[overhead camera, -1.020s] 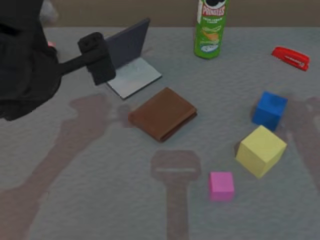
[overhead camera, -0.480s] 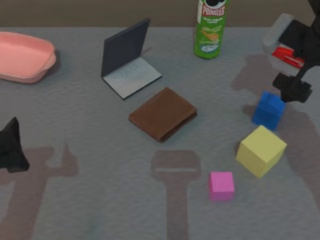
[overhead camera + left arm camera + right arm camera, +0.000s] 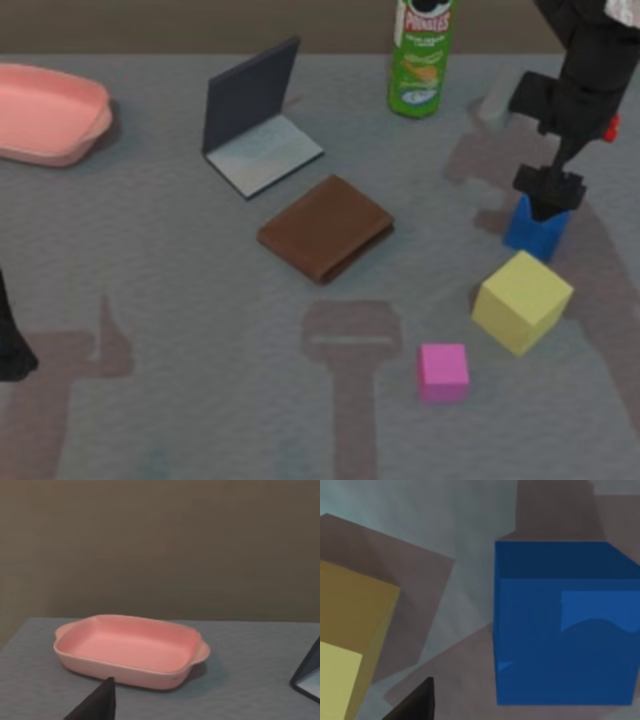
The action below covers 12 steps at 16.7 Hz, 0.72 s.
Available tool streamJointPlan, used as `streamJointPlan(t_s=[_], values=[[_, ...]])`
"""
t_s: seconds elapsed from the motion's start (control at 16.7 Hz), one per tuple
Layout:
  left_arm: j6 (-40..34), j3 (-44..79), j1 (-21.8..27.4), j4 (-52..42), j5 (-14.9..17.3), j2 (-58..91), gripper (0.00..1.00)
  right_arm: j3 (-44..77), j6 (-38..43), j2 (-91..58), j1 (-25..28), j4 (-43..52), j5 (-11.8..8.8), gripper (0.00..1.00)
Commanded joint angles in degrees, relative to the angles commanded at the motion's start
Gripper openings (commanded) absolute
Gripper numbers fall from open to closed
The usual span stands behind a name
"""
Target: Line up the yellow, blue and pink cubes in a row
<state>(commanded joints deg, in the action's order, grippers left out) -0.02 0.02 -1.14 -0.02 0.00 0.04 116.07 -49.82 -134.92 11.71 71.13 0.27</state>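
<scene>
Near the table's right side sits the blue cube, and my right gripper hangs straight over its far part, open, holding nothing. One dark fingertip shows beside the cube in the right wrist view. The larger yellow cube stands just in front of the blue one. To its front left lies the small pink cube. My left gripper is parked at the table's left edge, and one of its fingertips shows in the left wrist view.
A salmon-pink tray lies at the back left. An open dark notebook, a brown wallet and a green crisps can occupy the middle and back. A red stapler peeks out behind the right arm.
My left arm pulled back from the back left to the left edge, uncovering the tray. My right arm came in from the right and moved over the blue cube. The cubes stayed put.
</scene>
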Motion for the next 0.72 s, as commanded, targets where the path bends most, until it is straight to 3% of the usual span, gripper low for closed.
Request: streamJointPlan(t_s=[0.42,0.72], values=[[0.0,0.0,0.0,0.0,0.0,0.0,1.00,-0.8,-0.1,-0.3,-0.2,-1.0,0.0,1.00],[0.0,0.0,0.0,0.0,0.0,0.0,1.00,-7.7,0.1,-3.6,0.0,-11.9,0.0,1.00]])
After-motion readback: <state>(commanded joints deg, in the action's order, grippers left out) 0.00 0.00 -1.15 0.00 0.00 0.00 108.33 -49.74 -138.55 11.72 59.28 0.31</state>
